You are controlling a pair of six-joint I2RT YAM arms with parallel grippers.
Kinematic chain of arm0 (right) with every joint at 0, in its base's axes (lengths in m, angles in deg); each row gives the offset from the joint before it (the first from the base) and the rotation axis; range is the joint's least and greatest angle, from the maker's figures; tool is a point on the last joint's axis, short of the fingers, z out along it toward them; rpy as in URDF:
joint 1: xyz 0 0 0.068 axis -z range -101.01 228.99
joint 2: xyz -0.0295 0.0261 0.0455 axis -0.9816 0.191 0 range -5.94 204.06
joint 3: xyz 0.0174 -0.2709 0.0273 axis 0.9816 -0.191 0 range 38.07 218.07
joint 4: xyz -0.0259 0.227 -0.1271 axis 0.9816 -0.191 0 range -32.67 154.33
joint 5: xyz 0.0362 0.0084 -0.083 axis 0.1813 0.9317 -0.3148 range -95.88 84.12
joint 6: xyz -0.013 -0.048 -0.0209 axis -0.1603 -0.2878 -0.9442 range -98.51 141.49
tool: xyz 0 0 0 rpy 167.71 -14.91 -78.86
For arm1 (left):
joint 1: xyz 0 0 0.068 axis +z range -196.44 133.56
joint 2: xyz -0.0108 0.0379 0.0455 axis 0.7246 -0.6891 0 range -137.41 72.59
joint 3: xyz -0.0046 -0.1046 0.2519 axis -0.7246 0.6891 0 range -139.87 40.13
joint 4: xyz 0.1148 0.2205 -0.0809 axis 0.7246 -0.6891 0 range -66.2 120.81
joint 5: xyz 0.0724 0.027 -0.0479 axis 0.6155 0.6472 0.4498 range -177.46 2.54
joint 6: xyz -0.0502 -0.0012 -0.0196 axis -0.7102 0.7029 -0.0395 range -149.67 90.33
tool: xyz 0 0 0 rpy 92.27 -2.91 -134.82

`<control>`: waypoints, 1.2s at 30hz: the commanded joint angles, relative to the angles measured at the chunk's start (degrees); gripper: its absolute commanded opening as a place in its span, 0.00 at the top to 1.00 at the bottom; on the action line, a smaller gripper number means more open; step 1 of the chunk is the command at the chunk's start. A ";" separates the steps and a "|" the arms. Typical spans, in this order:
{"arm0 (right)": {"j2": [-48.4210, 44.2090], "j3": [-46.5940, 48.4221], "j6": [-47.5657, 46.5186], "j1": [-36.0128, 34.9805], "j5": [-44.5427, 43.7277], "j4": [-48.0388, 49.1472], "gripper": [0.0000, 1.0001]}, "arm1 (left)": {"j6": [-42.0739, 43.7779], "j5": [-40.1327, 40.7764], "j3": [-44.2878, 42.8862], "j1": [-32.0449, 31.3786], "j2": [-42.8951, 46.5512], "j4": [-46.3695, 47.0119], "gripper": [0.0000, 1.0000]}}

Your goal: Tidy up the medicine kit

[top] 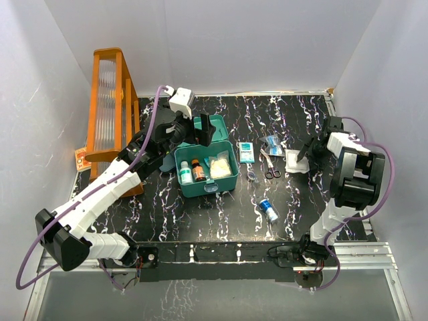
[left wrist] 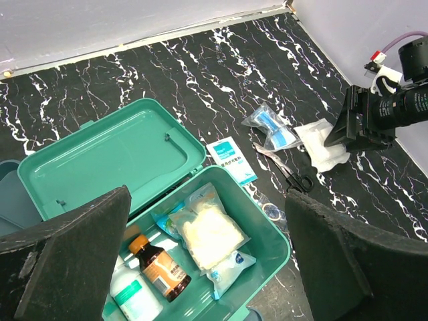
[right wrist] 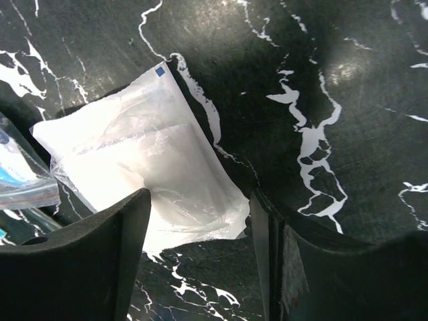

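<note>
The teal medicine kit (top: 204, 189) stands open at mid-table, lid (left wrist: 114, 150) laid back. Inside are a white bottle (top: 185, 176), a brown bottle (left wrist: 159, 269) and a white gauze pack (left wrist: 210, 234). My left gripper (top: 194, 132) hovers open and empty above the kit, and in its wrist view (left wrist: 207, 267) the kit lies between the fingers. My right gripper (top: 304, 155) is open, low over the table, with the corner of a white pack (right wrist: 147, 174) between its fingers (right wrist: 73, 267). This white pack lies on the table right of the kit (top: 294, 162).
Right of the kit lie a teal-white sachet (top: 247, 152), a blue zip bag (top: 272, 142), scissors (top: 270, 168) and a small blue vial (top: 269, 210). A tall orange rack (top: 110, 107) stands at the far left. White walls enclose the table.
</note>
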 commanded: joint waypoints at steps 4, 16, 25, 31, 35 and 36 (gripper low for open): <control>-2.54 5.41 -0.08 -1.35 -4.59 -1.55 0.29 | 0.18 0.64 -0.32 -0.16 1.49 0.96 0.01; 2.01 9.54 -3.54 -1.36 -2.26 -2.03 0.26 | 0.57 0.82 -0.52 -0.16 0.56 1.36 0.01; 1.53 5.71 -3.25 -1.36 2.59 -1.17 0.44 | 1.24 1.10 -0.83 -0.16 0.28 1.06 0.01; 1.09 4.63 -2.25 -1.36 1.92 -0.47 0.59 | 0.71 -0.45 0.18 -0.16 1.29 2.94 0.01; 0.44 3.87 -1.10 -1.44 3.71 0.69 0.65 | 0.35 0.02 0.27 -0.16 1.05 2.99 0.01; 0.13 3.60 -0.96 -1.45 3.74 0.91 0.66 | 0.21 0.09 0.34 -0.17 0.99 2.95 0.01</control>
